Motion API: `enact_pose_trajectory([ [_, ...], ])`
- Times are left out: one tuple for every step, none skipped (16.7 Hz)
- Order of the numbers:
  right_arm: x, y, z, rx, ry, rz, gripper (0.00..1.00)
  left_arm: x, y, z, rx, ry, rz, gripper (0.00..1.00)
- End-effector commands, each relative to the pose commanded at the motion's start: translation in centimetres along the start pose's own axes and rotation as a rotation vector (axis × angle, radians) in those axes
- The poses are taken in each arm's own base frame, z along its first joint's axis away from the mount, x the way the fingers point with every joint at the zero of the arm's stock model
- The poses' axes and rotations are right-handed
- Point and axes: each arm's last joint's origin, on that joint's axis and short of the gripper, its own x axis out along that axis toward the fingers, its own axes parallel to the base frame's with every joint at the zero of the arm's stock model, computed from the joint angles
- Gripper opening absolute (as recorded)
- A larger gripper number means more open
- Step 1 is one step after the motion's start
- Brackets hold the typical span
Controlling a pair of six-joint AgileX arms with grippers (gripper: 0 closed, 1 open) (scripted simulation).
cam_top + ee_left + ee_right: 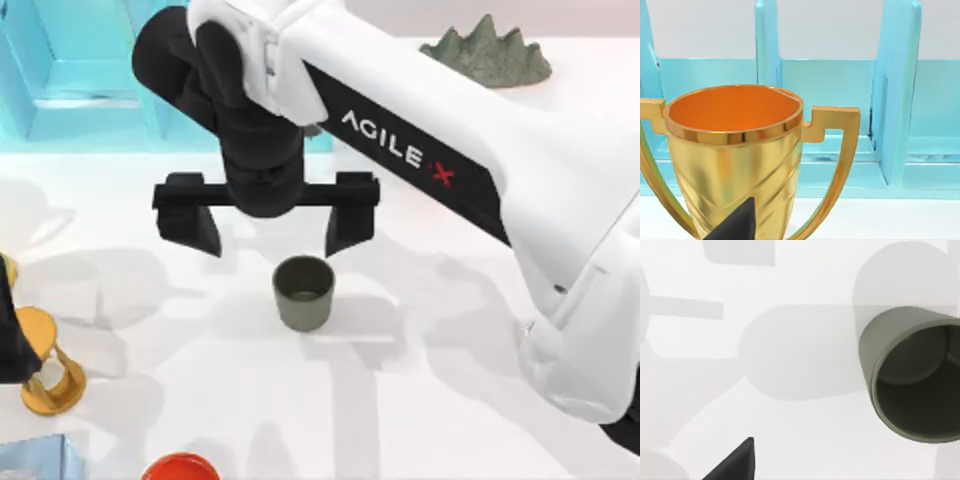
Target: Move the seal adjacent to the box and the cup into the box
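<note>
The right gripper (pixel 268 232) hangs over the middle of the white table (pixel 450 400), its two black fingers (pixel 197 228) spread wide apart with nothing between them. The small dark grey-green round cup (pixel 303 292) (pixel 912 385) stands upright on the table just past the fingertips, at about 5 o'clock from the gripper. The see-through blue plastic box (pixel 80 80) (pixel 840 165) lies at 10 o'clock from the cup. A shiny gold trophy cup with two handles (pixel 48 372) (pixel 735 160) stands at the table's left edge, right in front of the left gripper; whether that gripper is spread or pressed together cannot be told.
</note>
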Motion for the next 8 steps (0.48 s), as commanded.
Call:
enact_pose_trajectory([
  [0.0,0.0,0.0,0.0,0.0,0.0,1.0,0.0,0.0,0.0,0.0,0.0,0.0,1.0],
  [0.0,0.0,0.0,0.0,0.0,0.0,1.0,0.0,0.0,0.0,0.0,0.0,0.0,1.0],
  [0.0,-0.1,0.1,0.003,0.002,0.0,1.0,0.0,0.0,0.0,0.0,0.0,0.0,1.0],
  [0.1,-0.1,0.1,0.002,0.001,0.0,1.0,0.0,0.0,0.0,0.0,0.0,0.0,1.0],
  [0.3,-0.1,0.2,0.001,-0.001,0.001,1.0,0.0,0.0,0.0,0.0,0.0,0.0,1.0],
  [0.7,0.0,0.2,0.0,-0.003,0.003,1.0,0.0,0.0,0.0,0.0,0.0,0.0,1.0],
  [1.4,0.1,0.3,0.0,-0.004,0.005,1.0,0.0,0.0,0.0,0.0,0.0,0.0,1.0],
  [2.4,0.1,0.3,0.0,-0.004,0.004,1.0,0.0,0.0,0.0,0.0,0.0,0.0,1.0],
])
